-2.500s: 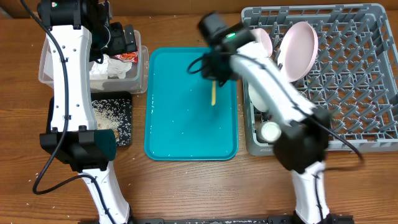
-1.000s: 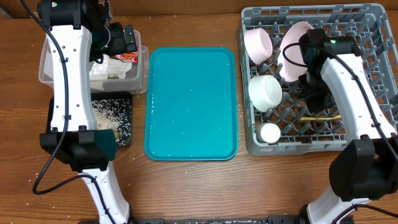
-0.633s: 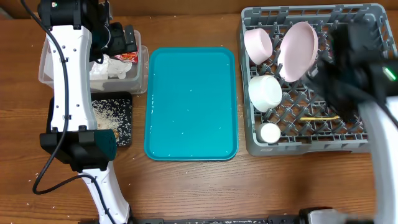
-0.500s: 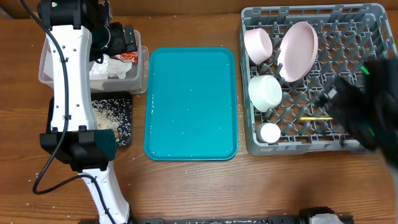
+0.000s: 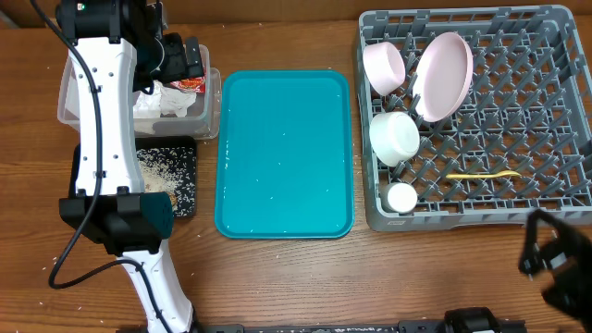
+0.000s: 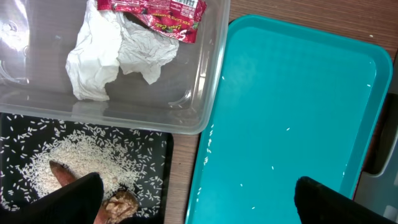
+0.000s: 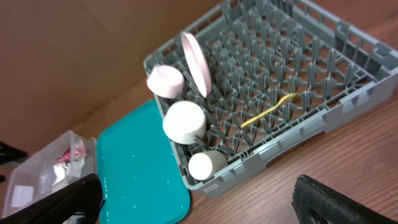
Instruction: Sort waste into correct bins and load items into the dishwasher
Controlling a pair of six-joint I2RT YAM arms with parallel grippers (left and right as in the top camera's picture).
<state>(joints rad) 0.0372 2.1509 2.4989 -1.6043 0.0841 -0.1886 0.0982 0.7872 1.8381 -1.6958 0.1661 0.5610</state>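
Reading left jaws as wide apart and empty, hanging above the clear tub (image 5: 211, 111) at the back left of the surface. Reading right jaws as equally wide apart and empty, high off the front right corner, apart from the grey dish rack (image 5: 462, 218). Logging rack load: pale yellow spoon (image 5: 483, 175) flat across pegs near the front edge; pink and white bowls (image 5: 384, 65) and tilted plate (image 5: 444, 74) toward the back left corner; small cup (image 5: 401, 197) on its side at the front left corner. Logging waste: napkin (image 6: 106, 56) and red wrapper (image 6: 155, 9) in the tub, rice (image 6: 68, 162) and brown scraps (image 6: 121, 202) in the black tray (image 6: 155, 149). Noting a few stray grains on the teal tray (image 5: 287, 148). Judging sorting nearly complete. Flagging hazards: spoon thin and unsecured, liable to drop through the grid on any jolt from a returning right arm; plate only leaning, apt to tip onto the bowls with the same jolt; wrapper high in the tub beneath the left jaws, prone to snagging if lowered carelessly; stray grains too small to pinch, likely to scatter onto the surface if swept.
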